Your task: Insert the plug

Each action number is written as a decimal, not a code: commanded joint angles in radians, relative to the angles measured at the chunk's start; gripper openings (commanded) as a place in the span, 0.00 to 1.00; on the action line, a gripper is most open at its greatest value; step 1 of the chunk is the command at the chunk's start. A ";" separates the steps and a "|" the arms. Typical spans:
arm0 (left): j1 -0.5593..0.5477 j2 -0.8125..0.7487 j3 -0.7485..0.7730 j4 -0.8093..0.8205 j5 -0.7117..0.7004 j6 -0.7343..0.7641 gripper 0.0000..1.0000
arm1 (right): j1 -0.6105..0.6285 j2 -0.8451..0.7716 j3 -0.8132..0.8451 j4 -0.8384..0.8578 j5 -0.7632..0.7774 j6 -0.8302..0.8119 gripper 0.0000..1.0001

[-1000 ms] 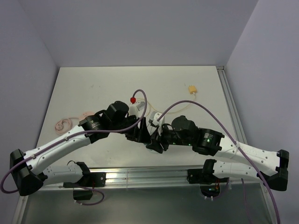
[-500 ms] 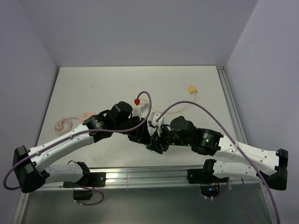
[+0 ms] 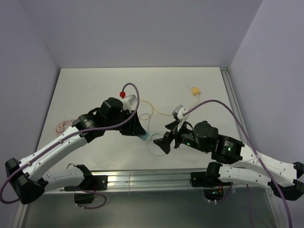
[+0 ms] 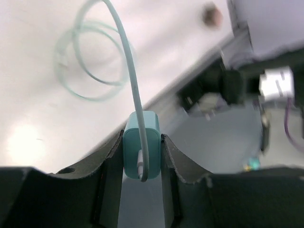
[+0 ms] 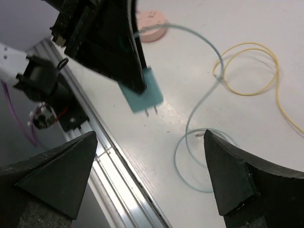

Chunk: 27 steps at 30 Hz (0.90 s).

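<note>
Your left pincer (image 4: 141, 137) is clamped on the teal rectangular plastic charger block (image 4: 141, 149), one pad against each broad flank. That stops the block twisting and leaves its two metal prongs (image 5: 151, 112) poking out free beyond the fingers. The block hangs above the white counter (image 3: 95, 85), not resting on it.

The thin teal cable (image 4: 128, 61) leaves the block's rear face, where a pale connector looks seated, by my judgement. From there it drops into loose loops on the counter beyond the block, and that slack lets you move the block without tugging.

Your right pincer (image 5: 148, 140) is spread wide and grips nothing. It faces the block's prong end with a clear gap between them, well placed to watch or to receive it. The cable's free tip (image 5: 199, 134) lies on the counter to the right of the block, as the right wrist sees it. A thin yellow wire (image 5: 256, 71) curls farther beyond the block, out of the way.

A round pink socket shows at the top of the right wrist view, but I cannot tell from the views where the prongs should go.
</note>
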State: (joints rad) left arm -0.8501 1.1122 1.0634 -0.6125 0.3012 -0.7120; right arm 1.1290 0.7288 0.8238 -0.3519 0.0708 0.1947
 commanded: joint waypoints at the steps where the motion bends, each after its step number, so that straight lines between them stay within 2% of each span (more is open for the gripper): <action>1: 0.086 -0.040 0.081 -0.062 -0.131 0.049 0.00 | -0.011 -0.043 0.003 -0.012 0.178 0.129 1.00; 5: 0.241 0.000 0.165 -0.091 -0.157 0.118 0.00 | -0.037 -0.034 0.034 -0.090 0.222 0.221 1.00; 8: 0.342 0.069 0.334 -0.128 -0.253 0.183 0.00 | -0.041 -0.009 0.047 -0.095 0.205 0.248 1.00; 11: 0.442 0.133 0.547 -0.136 -0.425 0.264 0.00 | -0.041 0.009 0.035 -0.072 0.158 0.239 1.00; 12: 0.471 0.152 0.666 -0.121 -0.466 0.299 0.00 | -0.041 0.021 0.035 -0.070 0.153 0.236 1.00; 13: 0.502 0.197 0.729 -0.107 -0.471 0.316 0.00 | -0.040 0.029 0.035 -0.074 0.158 0.230 1.00; 14: 0.582 0.225 0.795 -0.092 -0.459 0.331 0.00 | -0.041 0.038 0.037 -0.078 0.162 0.227 1.00; 15: 0.624 0.256 0.942 -0.061 -0.433 0.362 0.00 | -0.041 0.055 0.040 -0.079 0.165 0.226 1.00; 17: 0.727 0.371 1.108 -0.038 -0.390 0.413 0.00 | -0.043 0.072 0.038 -0.067 0.141 0.221 1.00; 18: 0.747 0.411 1.264 -0.038 -0.424 0.461 0.00 | -0.043 0.086 0.029 -0.058 0.120 0.218 1.00; 19: 0.763 0.444 1.320 -0.046 -0.457 0.471 0.00 | -0.043 0.092 0.028 -0.050 0.101 0.216 1.00; 20: 0.799 0.475 1.343 -0.032 -0.485 0.474 0.00 | -0.043 0.101 0.025 -0.039 0.075 0.219 1.00; 22: 0.839 0.450 1.241 0.018 -0.583 0.500 0.00 | -0.044 0.121 0.017 -0.030 0.052 0.221 1.00; 24: 0.849 0.378 1.050 0.104 -0.622 0.510 0.00 | -0.044 0.135 0.014 -0.025 0.021 0.221 1.00; 27: 0.890 0.322 0.879 0.094 -0.637 0.491 0.00 | -0.043 0.135 -0.002 -0.010 -0.002 0.209 1.00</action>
State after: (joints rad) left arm 0.0162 1.4548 2.0846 -0.5400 -0.2634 -0.2558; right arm 1.0885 0.8707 0.8291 -0.4160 0.1123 0.4110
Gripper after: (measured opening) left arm 0.367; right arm 0.997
